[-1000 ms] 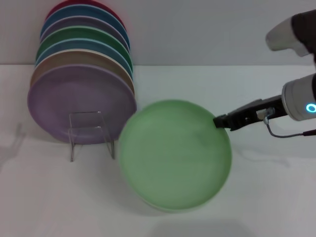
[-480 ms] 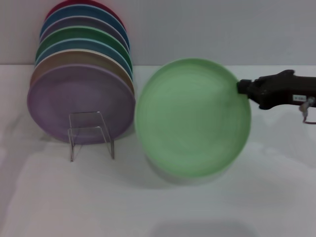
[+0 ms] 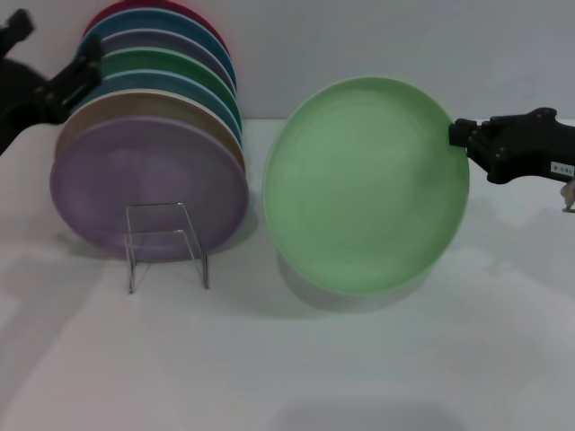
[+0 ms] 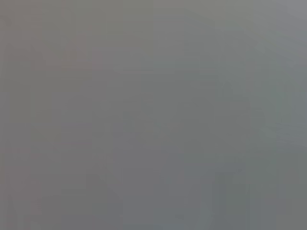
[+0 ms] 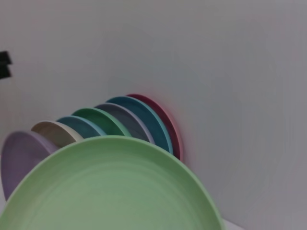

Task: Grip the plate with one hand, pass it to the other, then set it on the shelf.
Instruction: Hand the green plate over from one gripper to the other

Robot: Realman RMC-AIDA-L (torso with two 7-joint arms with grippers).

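Your right gripper [image 3: 456,136] is clamped on the right rim of the plate [image 3: 366,187], with its black fingers pinching the edge from the right side of the scene. This edge grip holds the plate raised off the table [image 3: 359,377] and tilted almost upright, face toward you, which leaves the opposite rim free for the receiving arm to take. The plate extends leftward from the fingertips and hangs well right of the shelf [image 3: 166,242]. The shelf stands just in front of the lilac plate [image 3: 135,175], the nearest of the stacked plates [image 3: 166,67] leaning at far left. Your left gripper [image 3: 45,76] sits at the far left edge, near the stack and well apart from the plate; its fingers are open. The left wrist view shows nothing usable.
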